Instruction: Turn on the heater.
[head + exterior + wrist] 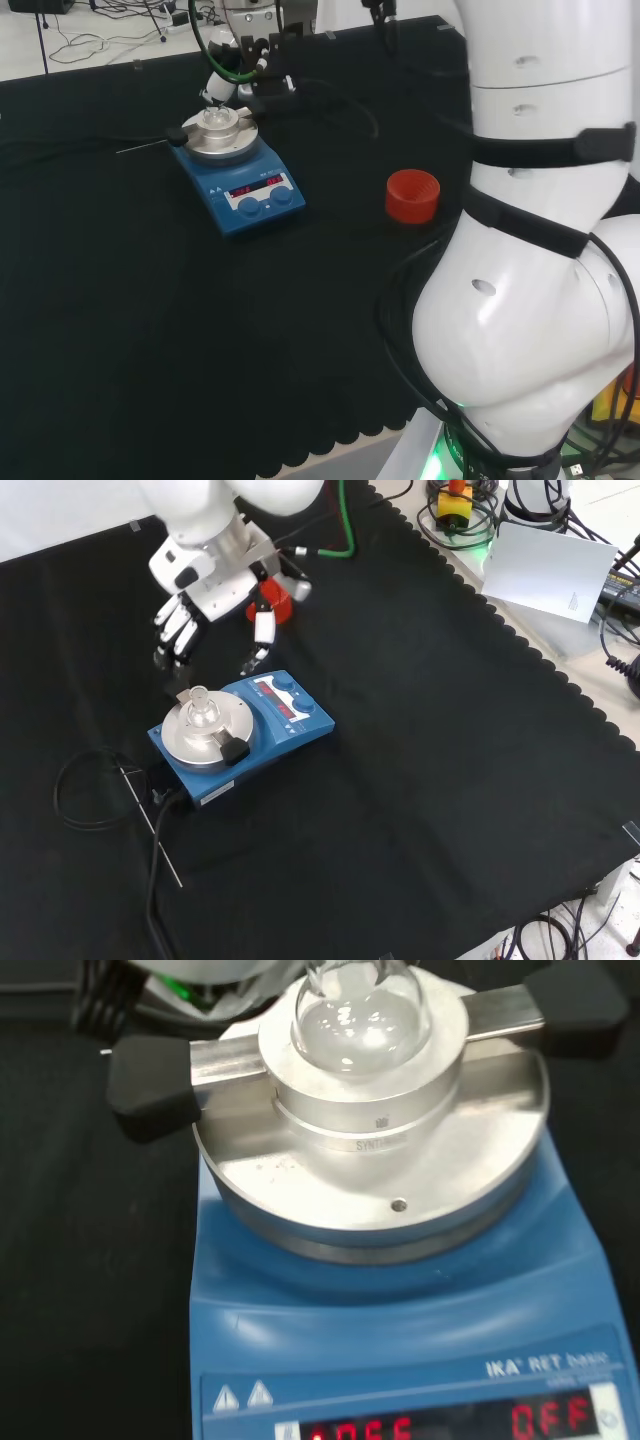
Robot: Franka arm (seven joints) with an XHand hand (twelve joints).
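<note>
The heater (300, 725) is a blue hotplate with a round metal block on top and a small clear flask (200, 705) seated in it. In the front view its red display and two blue knobs (285, 683) face away from the camera. In the head view the heater (245, 185) stands at the back left, its knobs (266, 203) facing the camera. The hand (205, 595) hangs open just above and beyond the heater, fingers (175, 635) relaxed and pointing down, the fingertips still well short of the knobs. Up close, the heater (400, 1310) and flask (360, 1020) show in the wrist view, display lit red.
A red ribbed ring (412, 196) stands to the heater's right in the head view and partly behind the hand in the front view. A black cable (90, 790) and a thin metal rod (150, 825) lie by the heater. The cloth's scalloped edge (520, 640) runs along the right.
</note>
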